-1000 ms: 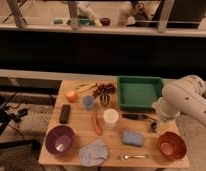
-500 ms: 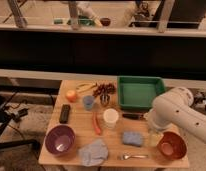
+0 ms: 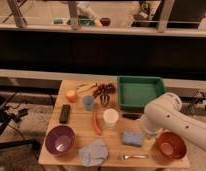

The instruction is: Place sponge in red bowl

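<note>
The blue sponge (image 3: 131, 138) lies flat on the wooden table (image 3: 78, 127), near the front, right of centre. The red bowl (image 3: 171, 145) stands at the front right corner and looks empty. My white arm (image 3: 163, 116) reaches in from the right, over the table between the sponge and the bowl. My gripper (image 3: 146, 136) hangs at the arm's lower end, just right of the sponge and left of the bowl. It is mostly hidden by the wrist.
A green tray (image 3: 141, 91) sits at the back right. A white cup (image 3: 110, 118), orange-red stick (image 3: 97, 124), blue cup (image 3: 88, 102), black remote (image 3: 65, 113), orange fruit (image 3: 71, 95), purple bowl (image 3: 60, 139), grey cloth (image 3: 93, 151) and fork (image 3: 132, 156) share the table.
My arm has swung in from the right edge, leftward and down over the table, ending next to the sponge. The sponge and bowl have not moved.
</note>
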